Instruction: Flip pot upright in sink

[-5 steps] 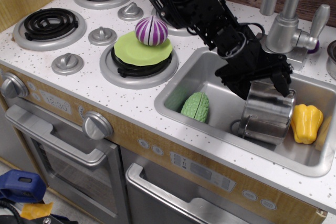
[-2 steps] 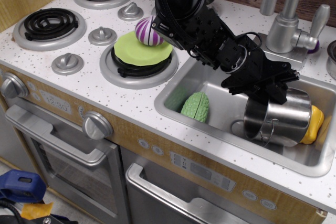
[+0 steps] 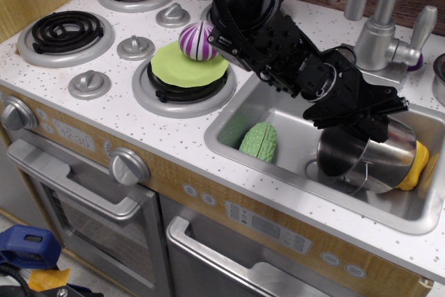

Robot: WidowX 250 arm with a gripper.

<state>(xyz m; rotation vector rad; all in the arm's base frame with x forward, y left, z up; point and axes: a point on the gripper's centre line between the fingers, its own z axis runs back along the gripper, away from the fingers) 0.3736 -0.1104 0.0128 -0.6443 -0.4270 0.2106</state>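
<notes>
The shiny steel pot (image 3: 381,161) is in the right half of the sink (image 3: 277,172), tipped far over. Its open mouth faces front-left and a thin loop handle (image 3: 359,173) hangs below it. My black gripper (image 3: 372,124) comes down from the upper left and is shut on the pot's upper wall near the rim, holding it tilted. The fingertips are partly hidden against the pot. I cannot tell whether the pot's lower edge rests on the sink floor.
A yellow pepper (image 3: 418,160) lies half hidden behind the pot at the sink's right end. A green bumpy vegetable (image 3: 259,142) lies at the sink's left. The grey faucet (image 3: 379,29) stands behind. A purple onion (image 3: 197,39) sits on a green plate (image 3: 182,66) on the stove.
The pot has gone from roughly upright to tipped on its side with the mouth front-left. My gripper has turned with it and moved slightly right. The pot now covers more of the pepper.
</notes>
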